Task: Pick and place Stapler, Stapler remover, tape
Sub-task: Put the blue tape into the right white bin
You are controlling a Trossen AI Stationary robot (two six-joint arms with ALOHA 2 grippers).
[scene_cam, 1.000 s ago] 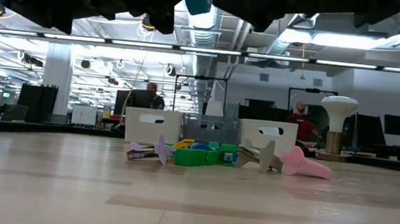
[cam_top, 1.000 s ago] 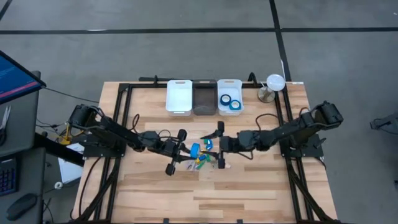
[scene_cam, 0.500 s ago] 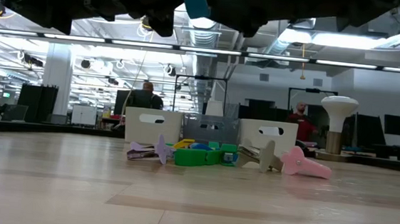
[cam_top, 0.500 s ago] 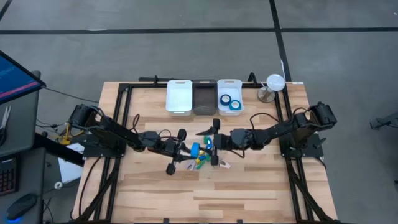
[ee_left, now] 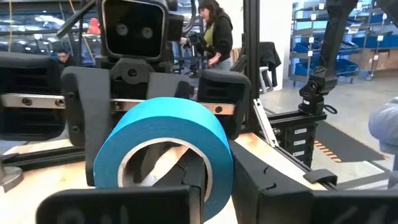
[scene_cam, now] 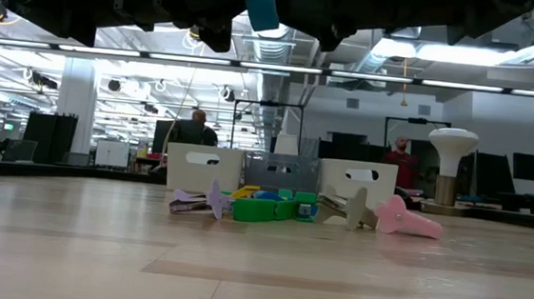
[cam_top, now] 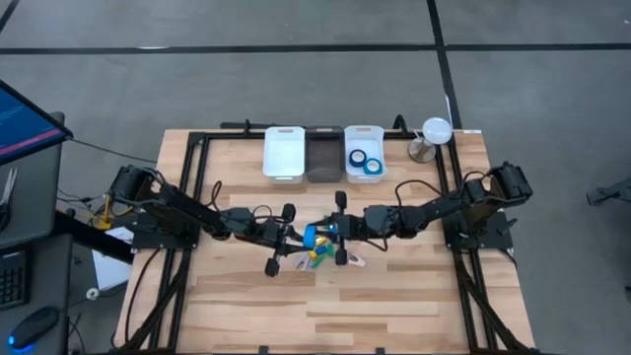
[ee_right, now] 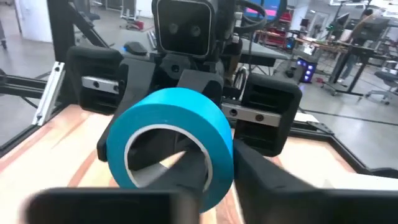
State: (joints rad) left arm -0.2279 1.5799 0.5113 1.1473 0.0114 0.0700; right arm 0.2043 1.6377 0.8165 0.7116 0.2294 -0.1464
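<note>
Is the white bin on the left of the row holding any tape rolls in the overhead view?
No. The left white bin looks bare inside, while two blue tape rolls lie in the right white bin.

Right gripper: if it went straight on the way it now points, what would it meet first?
The blue tape roll, right at the right gripper; just behind it, the left gripper facing it.
</note>
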